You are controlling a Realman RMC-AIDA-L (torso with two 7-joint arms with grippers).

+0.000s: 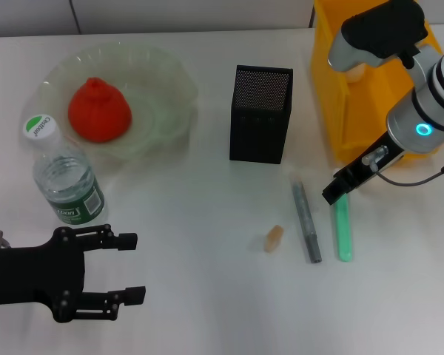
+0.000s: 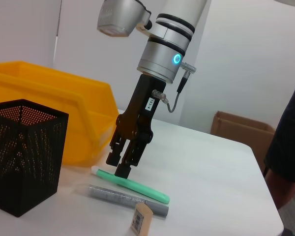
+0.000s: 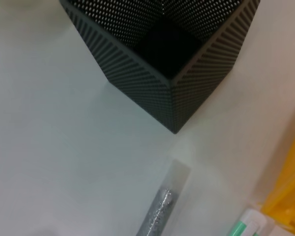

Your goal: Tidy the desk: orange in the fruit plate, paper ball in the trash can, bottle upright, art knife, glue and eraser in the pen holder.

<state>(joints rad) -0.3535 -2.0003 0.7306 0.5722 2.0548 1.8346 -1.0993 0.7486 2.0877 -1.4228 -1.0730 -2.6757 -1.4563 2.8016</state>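
The orange (image 1: pixel 98 111) lies in the pale-green fruit plate (image 1: pixel 163 74) at the back left. The bottle (image 1: pixel 68 181) stands upright in front of the plate. The black mesh pen holder (image 1: pixel 260 115) stands mid-desk and also shows in the right wrist view (image 3: pixel 137 54). A grey glittery stick (image 1: pixel 306 222), a green stick (image 1: pixel 344 233) and the tan eraser (image 1: pixel 274 238) lie on the desk (image 1: pixel 207 296). My right gripper (image 1: pixel 337 191) is down at the green stick's (image 2: pixel 137 188) far end, fingers (image 2: pixel 123 169) a little apart. My left gripper (image 1: pixel 129 268) is open and empty at the front left. No paper ball shows clearly.
The yellow trash can (image 1: pixel 355 103) stands at the back right, just behind my right arm, and shows in the left wrist view (image 2: pixel 49 98). The grey stick (image 3: pixel 160 211) lies between the pen holder and the green stick. A cardboard box (image 2: pixel 241 130) sits beyond the desk.
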